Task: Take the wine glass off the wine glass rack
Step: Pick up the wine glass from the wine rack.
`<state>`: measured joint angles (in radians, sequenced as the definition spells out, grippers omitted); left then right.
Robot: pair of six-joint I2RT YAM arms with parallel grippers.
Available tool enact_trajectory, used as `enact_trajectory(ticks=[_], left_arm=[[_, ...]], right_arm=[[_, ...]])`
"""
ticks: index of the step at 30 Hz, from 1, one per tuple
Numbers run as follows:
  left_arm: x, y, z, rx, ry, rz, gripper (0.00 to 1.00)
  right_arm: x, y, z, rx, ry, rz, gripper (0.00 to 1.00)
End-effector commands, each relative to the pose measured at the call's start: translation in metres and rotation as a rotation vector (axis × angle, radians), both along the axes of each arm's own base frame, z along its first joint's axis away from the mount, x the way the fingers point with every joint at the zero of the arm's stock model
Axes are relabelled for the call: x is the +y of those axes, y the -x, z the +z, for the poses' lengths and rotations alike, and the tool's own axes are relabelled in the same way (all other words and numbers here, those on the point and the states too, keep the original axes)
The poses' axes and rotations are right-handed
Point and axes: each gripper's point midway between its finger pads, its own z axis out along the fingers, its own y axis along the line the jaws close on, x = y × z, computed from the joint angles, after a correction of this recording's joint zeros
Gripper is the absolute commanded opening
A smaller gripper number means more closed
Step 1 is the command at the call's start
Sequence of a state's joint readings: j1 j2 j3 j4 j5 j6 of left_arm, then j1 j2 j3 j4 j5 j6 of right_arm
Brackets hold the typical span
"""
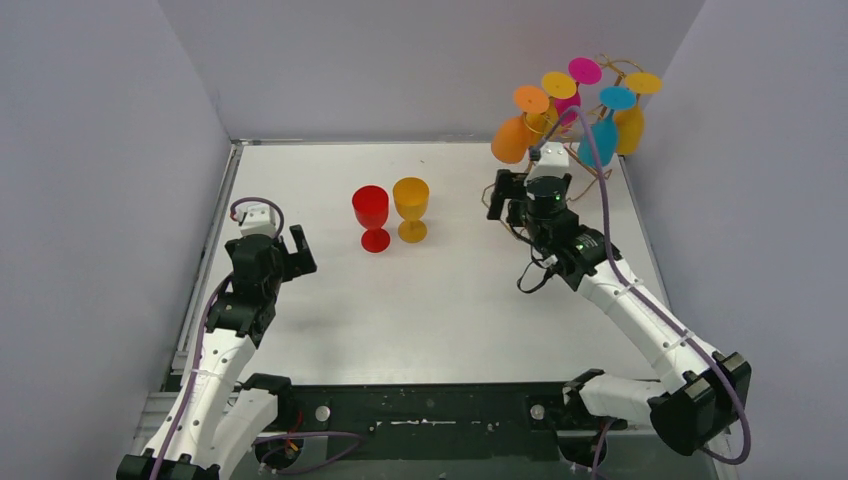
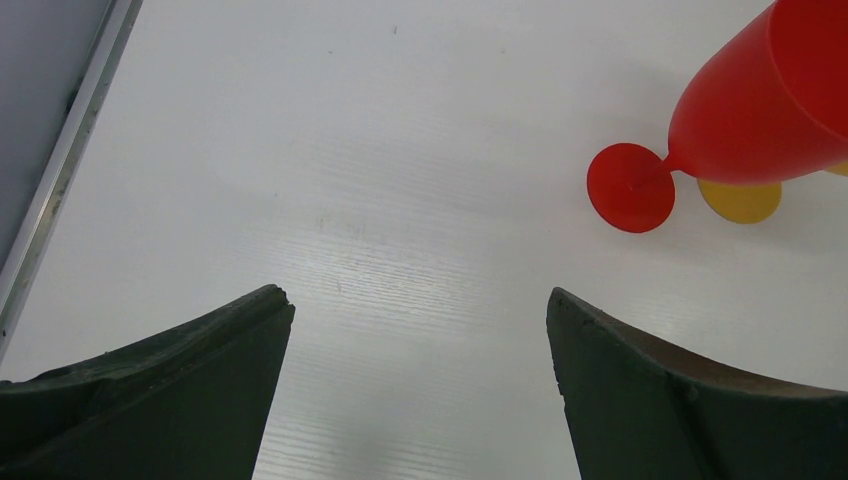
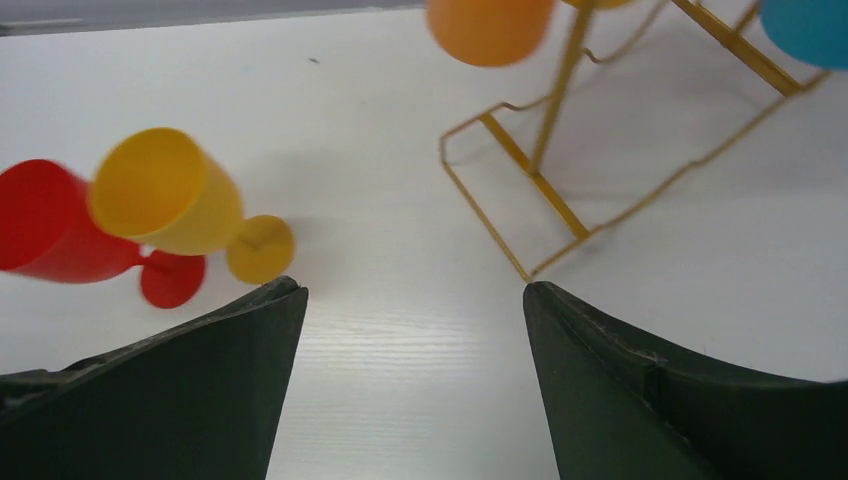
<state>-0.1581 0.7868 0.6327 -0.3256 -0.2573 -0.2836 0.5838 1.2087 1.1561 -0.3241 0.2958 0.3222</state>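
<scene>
Fingers (image 3: 170, 390) of your right gripper (image 3: 412, 300) and left gripper (image 2: 420, 300) gape empty; red plastic wine glass (image 1: 371, 215) and yellow plastic wine glass (image 1: 411, 207) stand off the gold wire rack (image 3: 535, 175), five coloured glasses (image 1: 510, 140) left hanging.

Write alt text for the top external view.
Two robot arms over a white table: the open right gripper is near a gold wire rack hung with upside-down coloured wine glasses. A red glass and a yellow glass stand mid-table, right of the open left gripper.
</scene>
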Motion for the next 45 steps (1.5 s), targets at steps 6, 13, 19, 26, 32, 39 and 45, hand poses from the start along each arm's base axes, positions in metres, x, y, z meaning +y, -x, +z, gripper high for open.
enact_trajectory(ticks=[6, 13, 19, 26, 32, 39, 45], left_arm=[[-0.003, -0.005, 0.012, -0.04, -0.001, -0.02, 0.97], [-0.004, -0.005, 0.012, -0.043, 0.001, -0.026, 0.97], [-0.004, -0.005, 0.014, -0.05, 0.001, -0.026, 0.97], [-0.003, -0.005, 0.01, -0.03, -0.009, -0.027, 0.97], [-0.006, -0.004, 0.01, -0.035, -0.005, -0.042, 0.97], [-0.008, -0.005, 0.008, -0.032, -0.006, -0.051, 0.97], [-0.006, -0.005, 0.007, -0.024, -0.011, -0.047, 0.97]], right_arm=[[-0.105, -0.02, -0.097, 0.152, -0.33, -0.303, 0.85], [-0.135, -0.05, -0.137, 0.135, -0.508, -0.397, 0.87], [-0.154, -0.092, -0.139, 0.056, -0.711, -0.417, 0.88], [-0.15, -0.123, -0.145, 0.016, -0.747, -0.326, 0.86], [-0.145, -0.135, -0.146, -0.061, -0.774, -0.244, 0.79], [-0.14, -0.153, -0.154, -0.071, -0.762, -0.172, 0.78], [-0.133, -0.158, -0.165, 0.002, -0.763, -0.155, 0.77]])
